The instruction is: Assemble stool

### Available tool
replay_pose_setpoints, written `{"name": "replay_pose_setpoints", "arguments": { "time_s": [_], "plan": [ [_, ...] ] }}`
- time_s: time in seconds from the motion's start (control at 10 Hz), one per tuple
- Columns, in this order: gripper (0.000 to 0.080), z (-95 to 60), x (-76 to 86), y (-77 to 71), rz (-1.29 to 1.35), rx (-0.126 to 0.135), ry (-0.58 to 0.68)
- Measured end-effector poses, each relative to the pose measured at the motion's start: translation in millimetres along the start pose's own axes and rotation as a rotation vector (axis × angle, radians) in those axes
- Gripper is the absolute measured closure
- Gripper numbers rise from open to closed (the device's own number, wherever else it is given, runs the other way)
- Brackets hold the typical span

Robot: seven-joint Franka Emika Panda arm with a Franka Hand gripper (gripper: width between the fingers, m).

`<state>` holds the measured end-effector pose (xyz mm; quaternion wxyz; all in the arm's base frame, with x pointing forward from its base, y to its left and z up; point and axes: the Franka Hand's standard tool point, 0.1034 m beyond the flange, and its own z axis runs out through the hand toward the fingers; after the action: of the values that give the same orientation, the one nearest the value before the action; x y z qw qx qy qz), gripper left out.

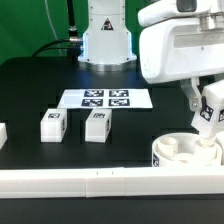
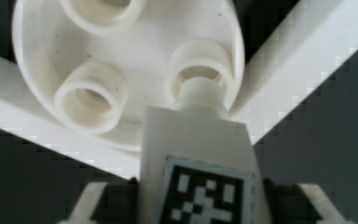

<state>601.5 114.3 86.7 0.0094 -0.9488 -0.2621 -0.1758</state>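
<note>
The fingers (image 2: pixel 98 203) were clenched on a leg block (image 2: pixel 202 150), held tilted over the seat disc (image 1: pixel 178 152) at the lower right of the exterior frame, its narrow end at a socket (image 2: pixel 201 84). To seat it well, I judged, the block needed to be plumb and centred, pressed straight down with no sideways drag on the disc. The wrist view showed the tip meeting the socket, though not how deep. Only the exterior view showed the spare leg block (image 1: pixel 52 124) and its neighbour (image 1: pixel 97 124) on the bench at centre left, below the marker board (image 1: pixel 105 98).
</note>
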Motion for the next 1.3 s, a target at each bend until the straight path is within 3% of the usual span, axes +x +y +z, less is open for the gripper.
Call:
{"name": "replay_pose_setpoints", "arguments": {
  "time_s": [0.8, 1.2, 1.3],
  "plan": [
    [0.0475, 11.3, -8.5, -6.4, -0.002, 0.013, -0.019],
    [0.0475, 13.6, -10.8, 11.5, -0.035, -0.020, 0.071],
    [0.0475, 13.7, -9.7, 9.0, -0.035, -0.015, 0.068]
  ]
}}
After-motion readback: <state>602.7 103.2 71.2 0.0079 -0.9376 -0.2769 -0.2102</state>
